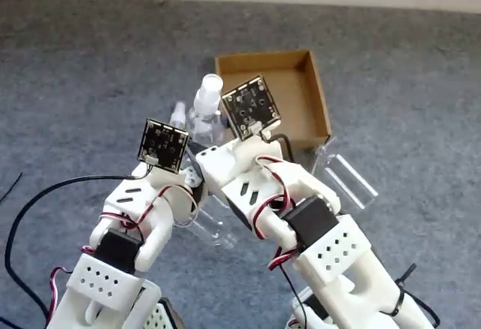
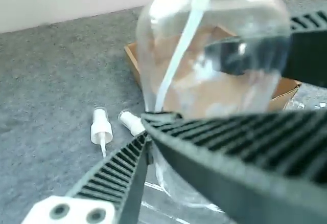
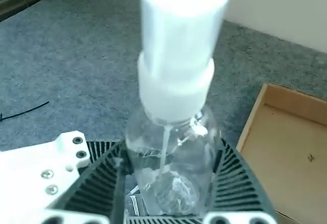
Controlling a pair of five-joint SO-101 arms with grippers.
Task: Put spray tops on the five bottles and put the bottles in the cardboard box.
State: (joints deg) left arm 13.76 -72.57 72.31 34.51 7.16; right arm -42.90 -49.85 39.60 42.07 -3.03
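Note:
A clear bottle [image 1: 203, 122] with a white spray top [image 1: 209, 91] is held up in the air just left of the open cardboard box [image 1: 278, 96]. Both arms meet at it. In the right wrist view my right gripper [image 3: 168, 183] is opening by the bottle [image 3: 168, 152], its black fingers [image 3: 102, 183] seen on both sides below the spray top [image 3: 179, 45]. In the left wrist view my left gripper [image 2: 168, 147] is shut on the lower body of the same bottle [image 2: 204, 86], whose dip tube shows inside. The box [image 2: 134, 60] lies right behind it, and the box [image 3: 286, 147] holds nothing in the part that shows.
Two loose spray tops [image 2: 101, 128] [image 2: 131, 122] lie on the grey carpet beside the box. A capless clear bottle [image 1: 347, 175] lies on its side right of the arms, another [image 1: 209, 227] lies between them. A black cable [image 1: 15, 224] runs along the left.

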